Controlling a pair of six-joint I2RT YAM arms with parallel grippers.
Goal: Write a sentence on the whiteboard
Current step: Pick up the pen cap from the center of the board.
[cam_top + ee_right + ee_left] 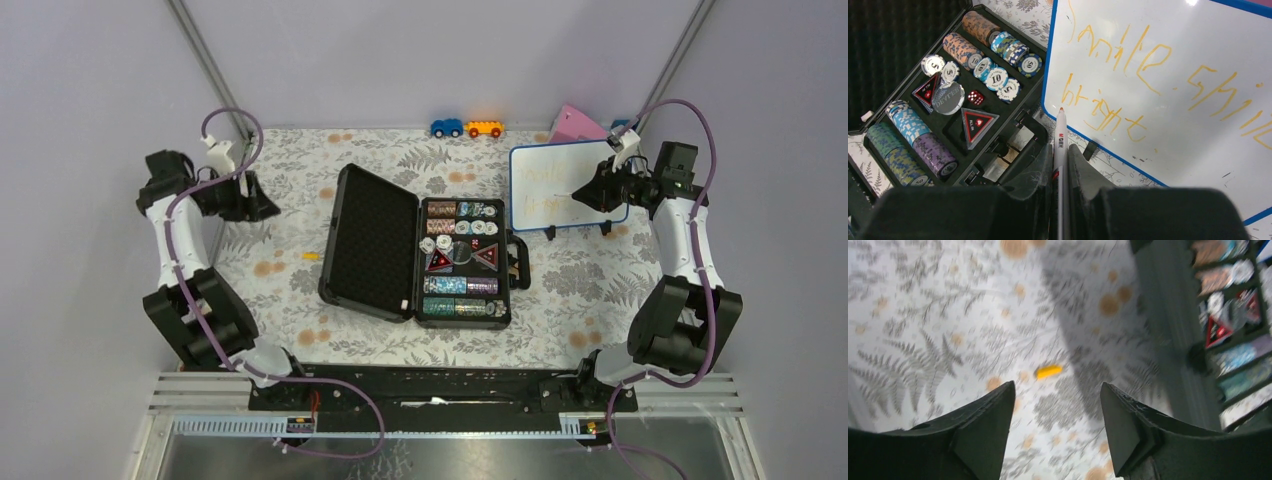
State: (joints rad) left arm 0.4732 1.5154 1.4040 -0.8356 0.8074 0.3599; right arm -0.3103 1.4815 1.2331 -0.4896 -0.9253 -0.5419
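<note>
At far right, the whiteboard (560, 185) stands long side level. The right gripper (1060, 156) pinches a marker (1060, 135), tip toward the sentence (1128, 55); the left gripper (1058, 402) — jaws spread, empty.

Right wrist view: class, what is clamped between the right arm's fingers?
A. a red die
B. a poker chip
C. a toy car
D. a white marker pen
D: the right arm's fingers are shut on a white marker pen, whose orange tip points at the whiteboard.
</note>
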